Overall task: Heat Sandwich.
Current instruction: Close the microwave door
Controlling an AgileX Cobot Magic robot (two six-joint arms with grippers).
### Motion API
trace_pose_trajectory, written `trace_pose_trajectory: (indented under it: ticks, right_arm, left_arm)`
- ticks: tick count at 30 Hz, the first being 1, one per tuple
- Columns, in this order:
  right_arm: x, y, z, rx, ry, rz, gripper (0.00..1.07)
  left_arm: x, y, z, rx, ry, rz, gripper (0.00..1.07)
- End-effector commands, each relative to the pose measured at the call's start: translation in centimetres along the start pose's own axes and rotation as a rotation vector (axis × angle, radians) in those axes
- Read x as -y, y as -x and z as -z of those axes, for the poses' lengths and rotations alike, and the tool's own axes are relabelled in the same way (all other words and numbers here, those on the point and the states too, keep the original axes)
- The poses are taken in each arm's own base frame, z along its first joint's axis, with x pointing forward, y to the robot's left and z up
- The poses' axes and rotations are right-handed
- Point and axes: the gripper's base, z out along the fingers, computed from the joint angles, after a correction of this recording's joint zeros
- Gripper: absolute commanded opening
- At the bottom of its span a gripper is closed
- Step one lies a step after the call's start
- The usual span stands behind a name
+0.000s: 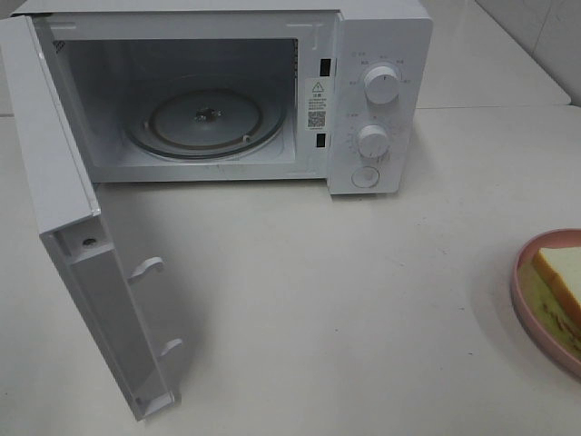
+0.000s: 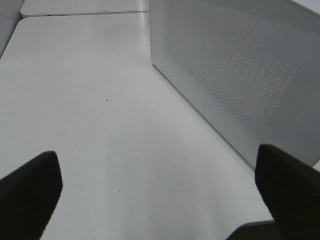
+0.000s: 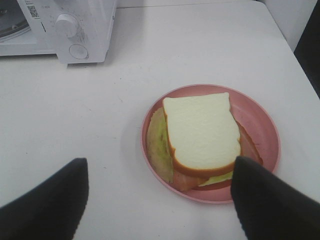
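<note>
Sandwich (image 3: pixel 202 135) is sitting on its pink plate (image 3: pixel 260 120) by the table's (image 1: pixel 318 300) right edge. Microwave (image 1: pixel 377 100) is standing open. Right gripper (image 3: pixel 157 200) is hovering spread above the plate, left gripper (image 2: pixel 160 190) gaping wide too.

White microwave (image 1: pixel 377 100), white knobs (image 1: pixel 381 84), door (image 2: pixel 235 65) dotted with fine grey mesh. Pink plate (image 3: pixel 262 122). Sandwich (image 3: pixel 200 132): pale white bread, tan crust, green and orange-pink filling. Off-white table (image 1: pixel 318 300). Black gripper fingers (image 3: pixel 265 202).
</note>
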Motion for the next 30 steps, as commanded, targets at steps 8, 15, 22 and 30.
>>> trace_pose_trajectory:
  ticks: [8,15,22,30]
  right_arm:
    - [0.0,-0.2,0.3,0.029,-0.005,0.003,0.76]
    - [0.0,-0.2,0.3,0.029,-0.005,0.003,0.76]
    - [0.0,-0.2,0.3,0.029,-0.005,0.003,0.76]
    - [0.0,-0.2,0.3,0.029,-0.005,0.003,0.76]
  left_arm:
    - [0.1,0.6,0.6,0.064,-0.007,0.017,0.98]
    - [-0.2,1.9,-0.5,0.040,0.015,0.005,0.93]
    - [-0.5,4.0,-3.2,0.040,0.030,0.000,0.70]
    - [-1.1,5.0,-7.8,-0.034,0.052,-0.015,0.16]
